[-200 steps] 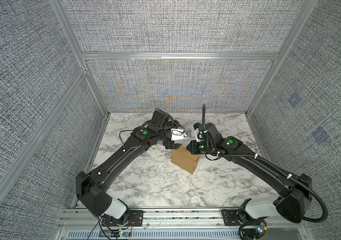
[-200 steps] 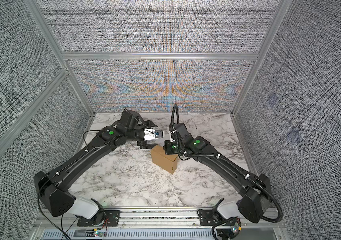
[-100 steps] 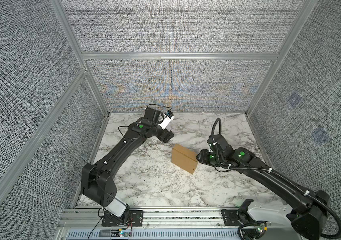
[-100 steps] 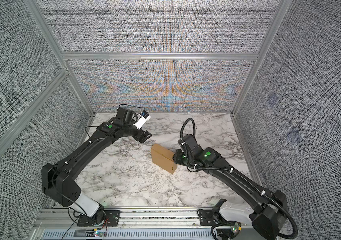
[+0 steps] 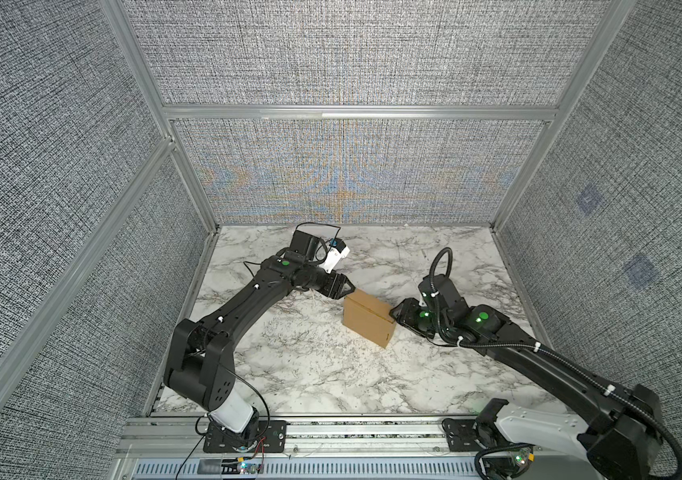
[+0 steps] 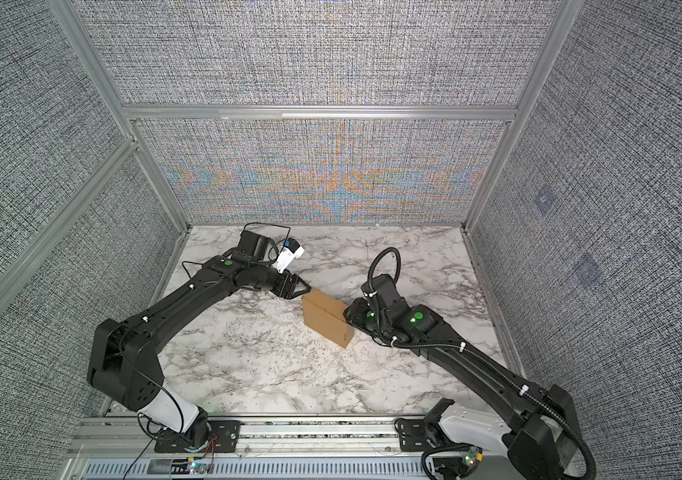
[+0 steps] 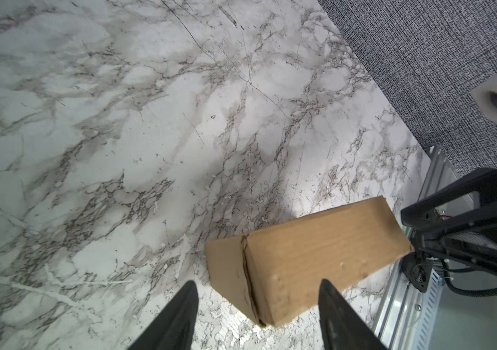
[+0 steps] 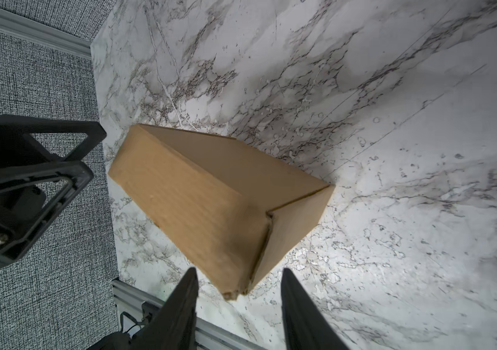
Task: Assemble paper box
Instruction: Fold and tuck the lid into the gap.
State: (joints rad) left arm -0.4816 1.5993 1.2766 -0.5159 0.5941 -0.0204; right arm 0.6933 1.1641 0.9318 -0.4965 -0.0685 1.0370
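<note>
The shut paper box [image 7: 307, 257] lies on marble table [image 7: 120, 121], near corner framed by the left gripper [image 7: 256, 281] (jaws parted).

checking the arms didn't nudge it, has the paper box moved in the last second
No. In both top views the paper box keeps its spot and angle against the veins and back edge of the marble table.

We see a plain tan-brown corrugated cardboard box [image 5: 368, 318], folded up and closed, with a seam showing at one end. It rests on the marble desk [image 5: 310, 374] near its middle, turned diagonal to the desk's edges.
</note>
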